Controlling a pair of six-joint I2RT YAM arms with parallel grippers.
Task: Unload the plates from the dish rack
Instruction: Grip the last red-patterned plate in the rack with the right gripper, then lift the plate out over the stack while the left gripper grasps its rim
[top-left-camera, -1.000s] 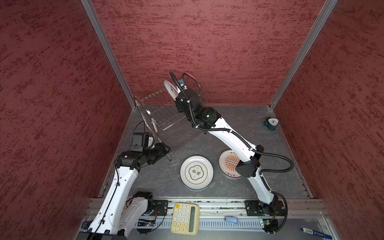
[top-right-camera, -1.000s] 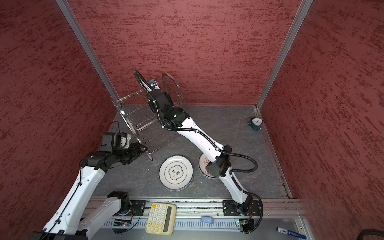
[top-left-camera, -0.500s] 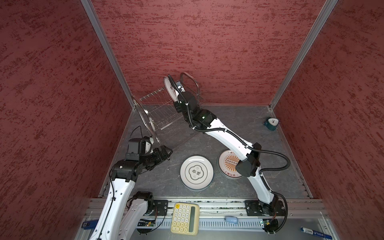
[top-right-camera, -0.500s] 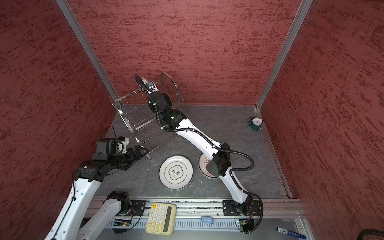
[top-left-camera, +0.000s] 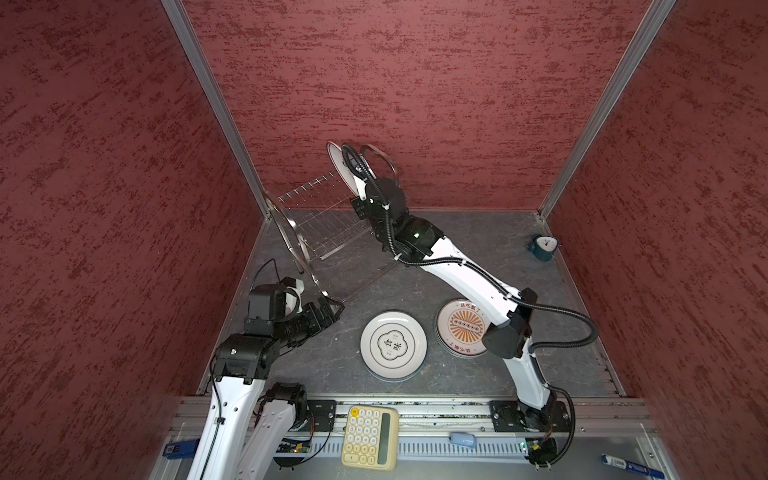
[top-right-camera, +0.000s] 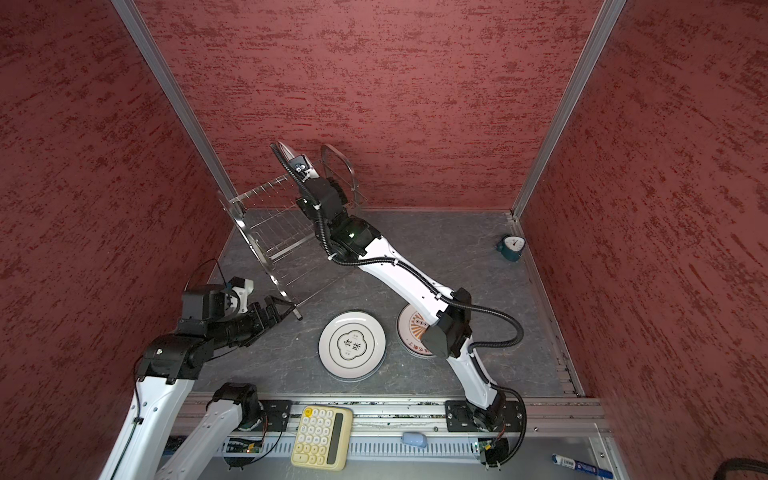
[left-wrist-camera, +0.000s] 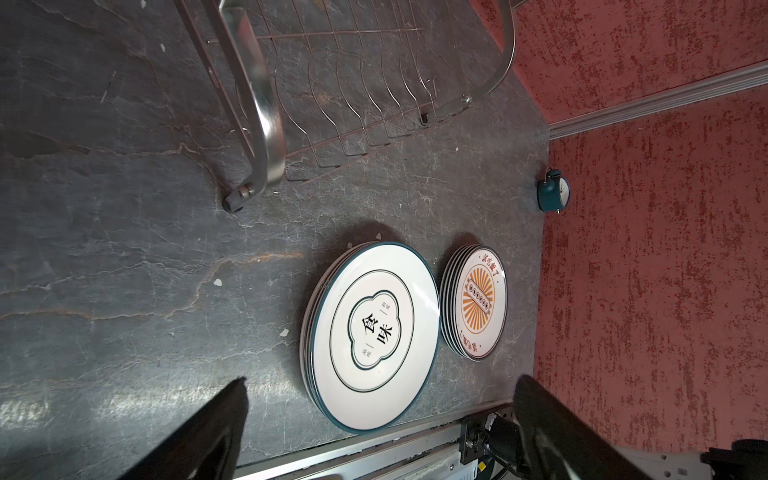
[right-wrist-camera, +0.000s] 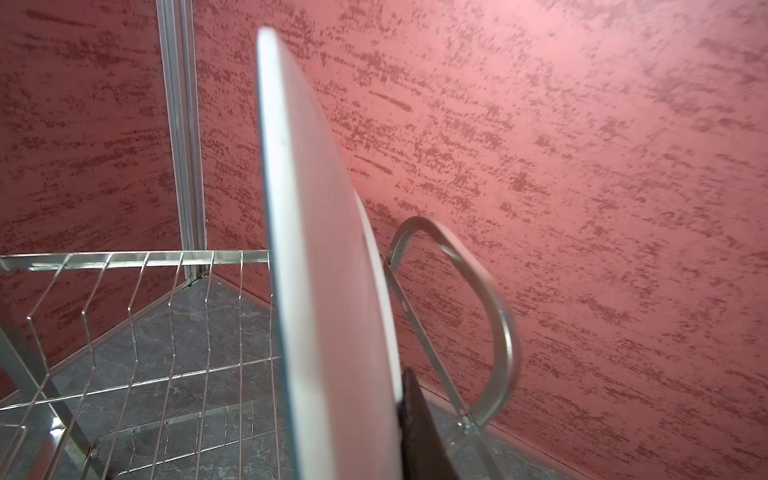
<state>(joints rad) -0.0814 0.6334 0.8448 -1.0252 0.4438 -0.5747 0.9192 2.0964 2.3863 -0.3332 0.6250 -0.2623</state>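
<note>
Plates mostly sit on the table (top-left-camera: 478, 232) now: a teal-rimmed stack (top-left-camera: 393, 345) and a sunburst stack (top-left-camera: 461, 328), just beside each other with a sliver of gap. One plate (right-wrist-camera: 324, 249) is up at the rack (top-left-camera: 320, 224), standing on edge and a bit tilted at the end of the top shelf, right by the curved side frame. The right hand (right-wrist-camera: 399, 415) is clamped on its rim. Can't tell if it's sitting in a slot or lifted clear. The left hand (top-left-camera: 332, 308) is down low by the rack's front foot, fingers (left-wrist-camera: 199, 436) spread wide and holding nothing. A little teal clock (top-left-camera: 544, 247) sits in the far corner.
</note>
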